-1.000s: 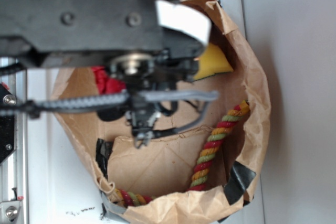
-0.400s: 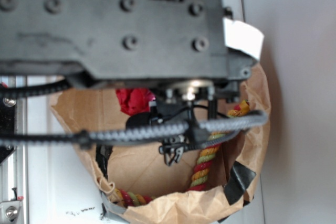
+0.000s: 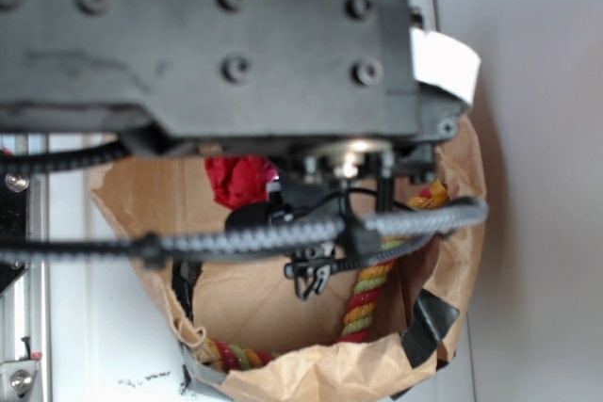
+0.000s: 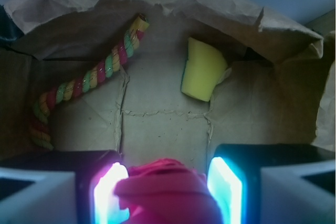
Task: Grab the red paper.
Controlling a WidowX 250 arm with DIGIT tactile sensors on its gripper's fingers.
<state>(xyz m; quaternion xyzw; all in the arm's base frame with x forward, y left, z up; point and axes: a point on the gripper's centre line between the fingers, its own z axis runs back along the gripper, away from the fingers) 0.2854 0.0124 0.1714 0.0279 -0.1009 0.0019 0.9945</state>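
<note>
Brown paper bag on a pale surface, walls crumpled and rolled down, floor creased, patched with dark tape at about 4 o'clock in the exterior view.

Inside, counted: one red paper, one yellow sponge, one rope twisted in red, yellow and green. One gripper, two fingers.

Red paper at 6 o'clock in the wrist view, sitting between the two lit fingers, filling most of the gap. From the exterior view, only a scrap of red visible at about 11 o'clock of the bag floor, mostly hidden under the black arm. Sponge at 1 o'clock from the wad, well apart, leaning at the far wall. Rope curving from 12 o'clock round to 9 o'clock along the bag's edge, well clear of the fingers.

Jaws set at a moderate width, bracketing the wad on both sides; contact possibly made, but firm squeeze not confirmable from these views, so closed-on-the-paper or merely around it — cannot tell.

Progress, as a judgement: approach and descent into the bag done, fingers lined up on the right thing. Left to do: closing fully, confirming the hold, lifting out of the bag.
</note>
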